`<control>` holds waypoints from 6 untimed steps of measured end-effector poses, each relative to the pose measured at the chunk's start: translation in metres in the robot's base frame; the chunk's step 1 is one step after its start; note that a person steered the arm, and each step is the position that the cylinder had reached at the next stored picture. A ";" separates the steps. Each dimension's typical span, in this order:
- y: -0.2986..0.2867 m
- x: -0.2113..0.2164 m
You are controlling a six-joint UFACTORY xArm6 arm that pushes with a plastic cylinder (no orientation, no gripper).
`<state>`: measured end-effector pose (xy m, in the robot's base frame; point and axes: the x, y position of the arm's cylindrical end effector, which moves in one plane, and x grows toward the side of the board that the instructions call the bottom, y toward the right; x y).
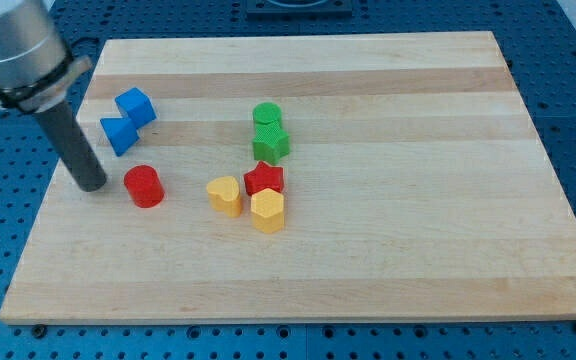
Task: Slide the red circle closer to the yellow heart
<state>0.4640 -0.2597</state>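
Note:
The red circle is a short cylinder at the board's left-middle. The yellow heart lies to its right, with a gap of about one block width between them. My tip rests on the board just left of the red circle, a small gap apart from it. The dark rod rises up and to the left toward the grey arm at the view's top left.
A red star and a yellow hexagon stand just right of the heart. A green circle and a green star stand above them. Two blue blocks sit above my tip. The wooden board lies on a blue table.

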 end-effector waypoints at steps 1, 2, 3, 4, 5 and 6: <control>-0.026 0.014; -0.023 0.032; 0.013 0.027; 0.050 0.017; 0.081 0.016; 0.105 0.013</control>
